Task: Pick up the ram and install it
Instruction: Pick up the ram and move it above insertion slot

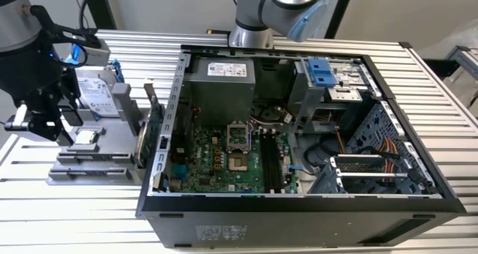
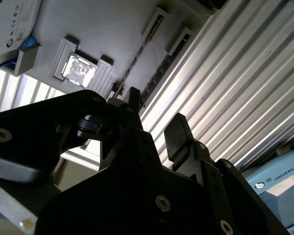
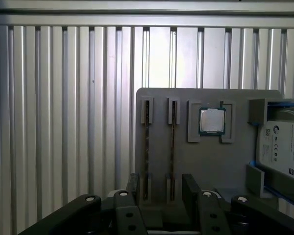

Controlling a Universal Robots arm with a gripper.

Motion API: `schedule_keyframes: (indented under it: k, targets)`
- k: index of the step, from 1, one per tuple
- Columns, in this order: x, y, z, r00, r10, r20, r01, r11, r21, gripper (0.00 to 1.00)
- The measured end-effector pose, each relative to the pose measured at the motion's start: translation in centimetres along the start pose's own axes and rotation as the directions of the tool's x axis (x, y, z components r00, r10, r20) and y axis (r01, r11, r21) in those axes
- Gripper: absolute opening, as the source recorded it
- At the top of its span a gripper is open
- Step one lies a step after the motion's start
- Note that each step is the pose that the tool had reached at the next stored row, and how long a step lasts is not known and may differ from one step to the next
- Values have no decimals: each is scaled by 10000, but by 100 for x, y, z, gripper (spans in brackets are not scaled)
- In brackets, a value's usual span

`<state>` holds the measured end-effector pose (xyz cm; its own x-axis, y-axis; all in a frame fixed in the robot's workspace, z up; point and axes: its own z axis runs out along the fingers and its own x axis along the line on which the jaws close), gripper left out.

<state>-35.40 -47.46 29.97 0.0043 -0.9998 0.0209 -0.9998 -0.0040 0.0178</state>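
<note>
Grey holder point(image 3: 210, 166): ram point(image 3: 172, 147) edge-up in slot, below my end effector point(image 3: 162, 188), spread open, holding nothing.

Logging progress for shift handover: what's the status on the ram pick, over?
Gripper open, empty, over the grey holder. Ram upright in its slot, not gripped. Second card slotted close beside it.
</note>
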Motion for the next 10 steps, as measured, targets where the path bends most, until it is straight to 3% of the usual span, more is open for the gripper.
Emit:
schedule_keyframes:
  k: [10]
  targets:
    - [0, -1, 29, 10000, -1, 0, 1, 10000, 0, 100]
